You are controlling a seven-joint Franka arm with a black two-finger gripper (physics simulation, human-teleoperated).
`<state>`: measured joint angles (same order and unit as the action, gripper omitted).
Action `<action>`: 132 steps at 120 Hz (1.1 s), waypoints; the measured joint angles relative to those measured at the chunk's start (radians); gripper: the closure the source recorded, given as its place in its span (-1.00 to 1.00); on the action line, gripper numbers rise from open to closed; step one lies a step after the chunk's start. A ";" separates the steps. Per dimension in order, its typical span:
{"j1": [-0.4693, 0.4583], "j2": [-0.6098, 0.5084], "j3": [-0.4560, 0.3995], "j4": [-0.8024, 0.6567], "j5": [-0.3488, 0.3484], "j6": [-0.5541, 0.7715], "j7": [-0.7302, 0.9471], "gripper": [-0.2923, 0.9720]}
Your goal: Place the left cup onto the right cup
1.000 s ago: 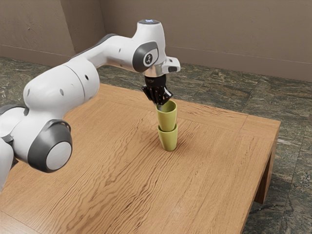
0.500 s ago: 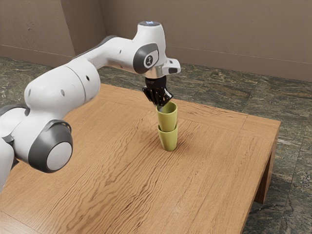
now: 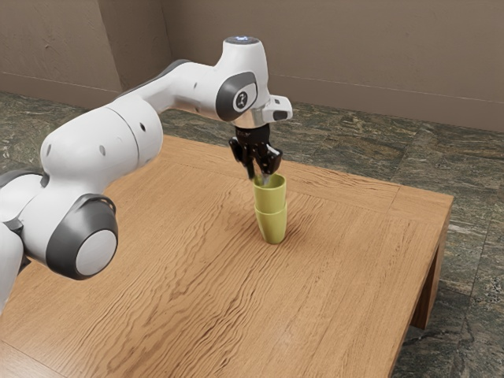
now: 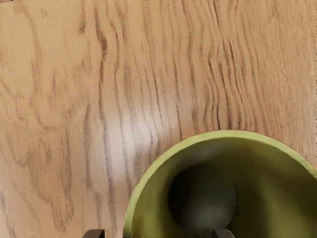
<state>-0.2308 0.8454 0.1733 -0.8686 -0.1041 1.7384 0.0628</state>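
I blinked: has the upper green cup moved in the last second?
Yes. The upper cup has sunk deeper into the lower cup, which stands where it was on the table.

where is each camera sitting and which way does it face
Exterior view: beside the table, looking down across it; the white arm and open gripper show, above the upper cup nested in the lower cup.
Wrist view: on the hand, facing straight down into the upper cup; two dark fingertips show.
Shared: the upper cup and the table.
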 joint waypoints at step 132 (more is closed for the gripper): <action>-0.014 -0.224 0.009 -0.191 -0.032 -0.007 0.000 -0.53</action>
<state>-0.2448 0.6211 0.1825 -1.0600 -0.1357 1.7311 0.0626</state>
